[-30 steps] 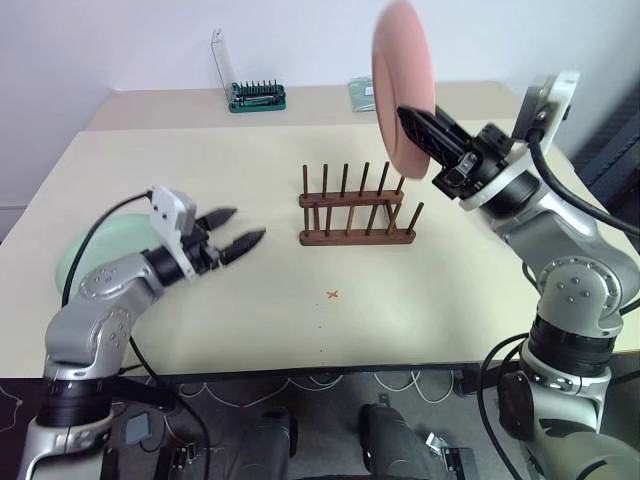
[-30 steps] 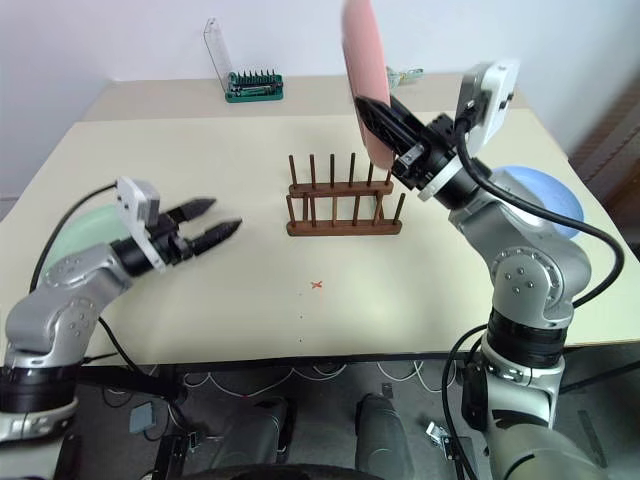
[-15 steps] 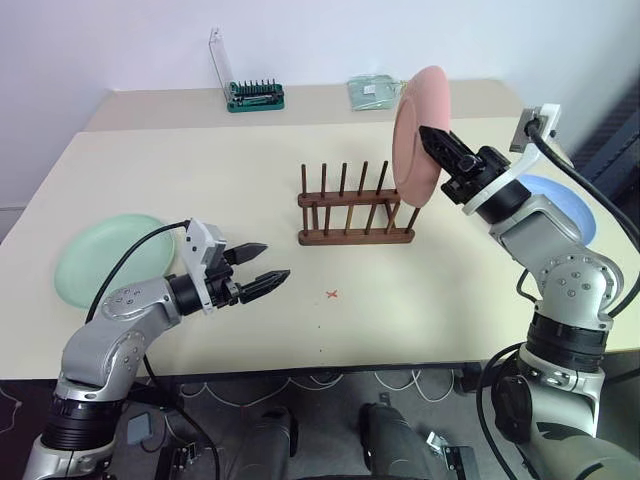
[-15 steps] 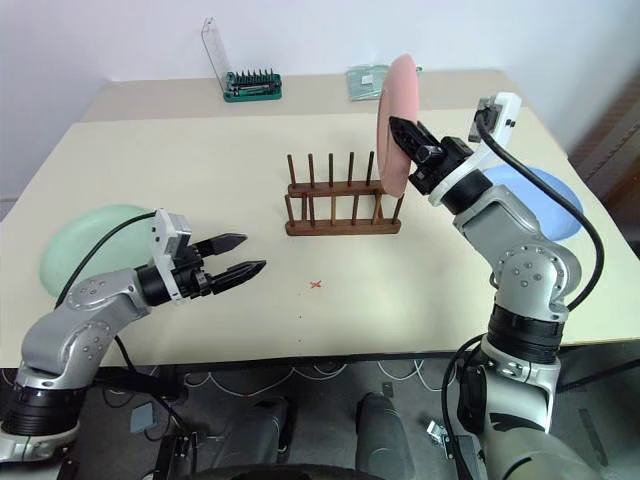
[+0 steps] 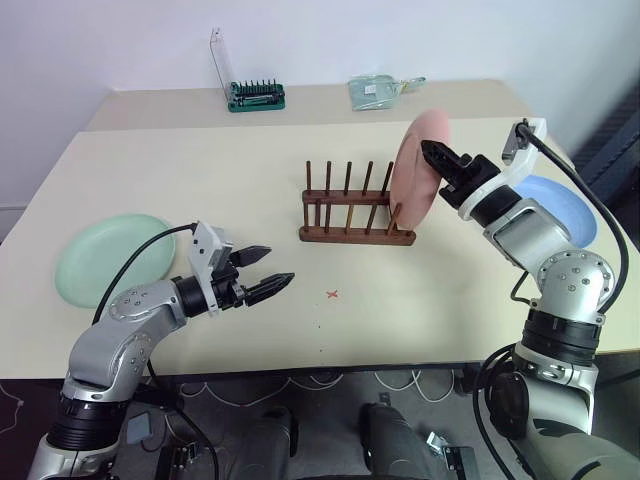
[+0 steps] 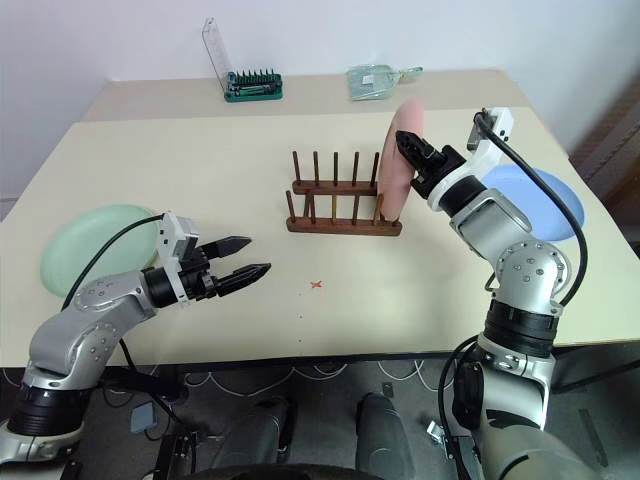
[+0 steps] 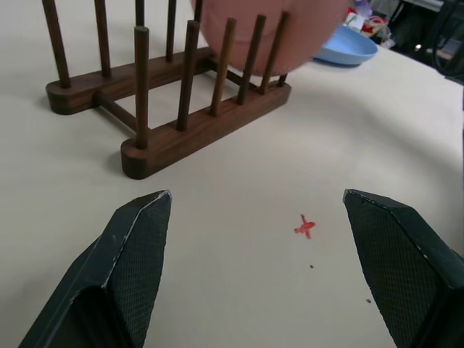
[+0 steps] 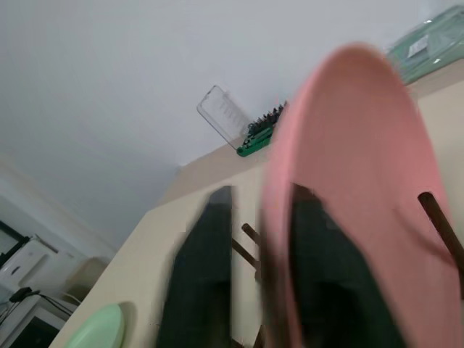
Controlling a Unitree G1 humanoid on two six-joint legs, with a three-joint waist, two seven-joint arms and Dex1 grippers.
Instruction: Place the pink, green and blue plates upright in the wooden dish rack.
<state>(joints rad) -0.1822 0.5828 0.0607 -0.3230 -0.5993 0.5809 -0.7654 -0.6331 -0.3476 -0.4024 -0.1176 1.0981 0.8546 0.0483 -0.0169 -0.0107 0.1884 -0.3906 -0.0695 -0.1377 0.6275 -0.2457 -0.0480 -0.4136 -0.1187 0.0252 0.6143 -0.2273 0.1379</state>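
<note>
Pink plate (image 5: 415,170) upright at the wooden dish rack's (image 5: 357,211) right end, right gripper (image 5: 432,155) fingers straddling its rim, slightly parted; left gripper (image 5: 266,272) spread wide, empty.

Pink plate: brought down into the rack.
Pink plate (image 5: 414,170), lately held high by the right gripper (image 5: 436,158), now stands upright at the wooden dish rack (image 5: 357,217) end nearest it; fingers straddling the rim have parted. Left gripper (image 5: 268,272) drifted slightly rackward.
</note>
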